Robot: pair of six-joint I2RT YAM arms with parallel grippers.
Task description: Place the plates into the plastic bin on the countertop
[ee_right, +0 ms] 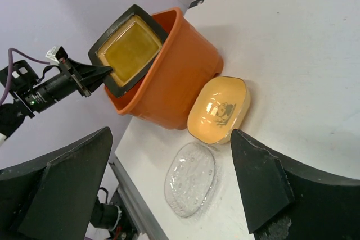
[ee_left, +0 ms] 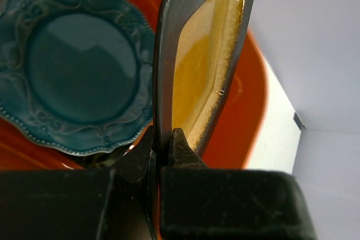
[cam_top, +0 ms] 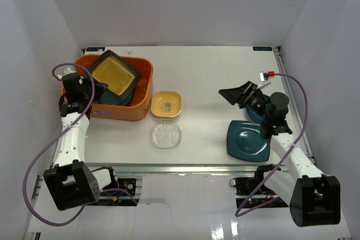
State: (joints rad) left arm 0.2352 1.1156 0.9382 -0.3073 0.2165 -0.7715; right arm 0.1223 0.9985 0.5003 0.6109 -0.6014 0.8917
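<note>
I start with the white countertop (cam_top: pixel 214 77), which carries everything. The orange plastic bin (cam_top: pixel 121 112) sits at its far left corner, within easy reach of my left arm, which I judge is why that arm does the loading. Inside the bin, the round scalloped teal plate (ee_left: pixel 79 71) lies flat on the bottom. The black-rimmed amber square plate (cam_top: pixel 112 76) is tilted above it, its far edge up over the bin's rim. It is tilted because it is gripped by one edge and is partway into the bin, not yet laid down. The square dark teal plate (cam_top: pixel 247 141) lies flat on the right side of the countertop, close to my right arm, so I take it as that arm's next pick. The small yellow square plate (cam_top: pixel 166 104) sits just beside the bin's right wall. The small clear glass plate (cam_top: pixel 166 136) lies just in front of the yellow one, and both wait on the table. The left gripper (ee_left: pixel 165 144) is pinched narrow on the amber plate's black rim, one finger on each face. The right gripper (cam_top: pixel 241 95) is spread wide and holds nothing, hovering over bare countertop, beyond and to the left of the dark teal plate.
</note>
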